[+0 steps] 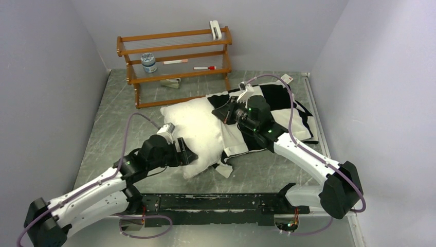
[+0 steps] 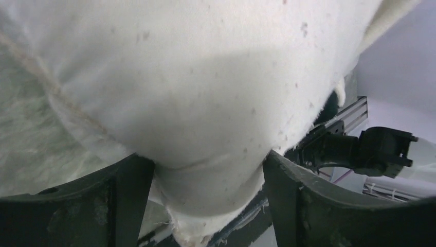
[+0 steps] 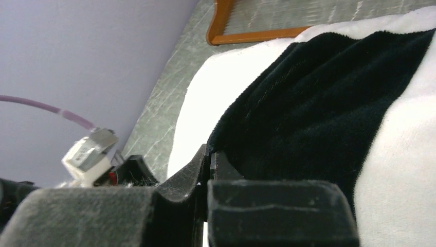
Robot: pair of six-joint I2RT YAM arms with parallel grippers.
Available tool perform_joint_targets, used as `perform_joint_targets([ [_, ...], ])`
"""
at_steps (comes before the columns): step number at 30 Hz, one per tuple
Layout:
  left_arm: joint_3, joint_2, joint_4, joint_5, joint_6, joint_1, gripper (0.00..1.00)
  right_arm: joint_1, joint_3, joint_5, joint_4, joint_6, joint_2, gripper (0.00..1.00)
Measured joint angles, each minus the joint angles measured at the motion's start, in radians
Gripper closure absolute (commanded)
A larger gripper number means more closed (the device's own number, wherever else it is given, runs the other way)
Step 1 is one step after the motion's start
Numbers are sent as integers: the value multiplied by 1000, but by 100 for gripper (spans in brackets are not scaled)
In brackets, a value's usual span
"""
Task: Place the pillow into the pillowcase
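The pillow is lying across the middle of the table, slanting from the far left down to the near side. Its right end is meeting the pillowcase, whose checkered edge is lapping over it. From where I'm standing I can't tell how far inside the pillow is sitting. The rest of the pillowcase is spreading flat toward the right wall, and most of the pillow is showing bare and white.

The left gripper is reaching in low at the pillow's near corner. In the left wrist view its jaws are standing wide apart, and the plump corner is bulging down between them. The cloth is brushing the inner faces near the top. Lower down there is a gap on each side, so nothing is being squeezed.

The right gripper is sitting over the seam where the two fabrics are meeting, at the far side of the pillow. Its jaws are pressed together, and a black plush fold of the pillowcase is running right up into the tips. It is pinching that edge.

Behind them, against the back wall, a wooden rack is standing on the table. A small jar and a red-capped marker are resting on its middle shelf. The rack is well apart from the left arm and just beyond the pillow's far corner.
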Motion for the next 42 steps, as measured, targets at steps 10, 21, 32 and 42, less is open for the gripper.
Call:
perform_joint_targets([
  [10,98,425,307,12,-19,-2,95,81,57,-14,-118,-3,0,100],
  [21,103,448,403,10,-44,-3,95,148,188,268,-488,-181,-49,48],
  [32,175,455,407,-24,-42,-3,95,225,147,430,-756,-189,-179,37],
  [42,232,484,407,-55,-33,-3,95,339,110,563,-857,-172,-79,34],
])
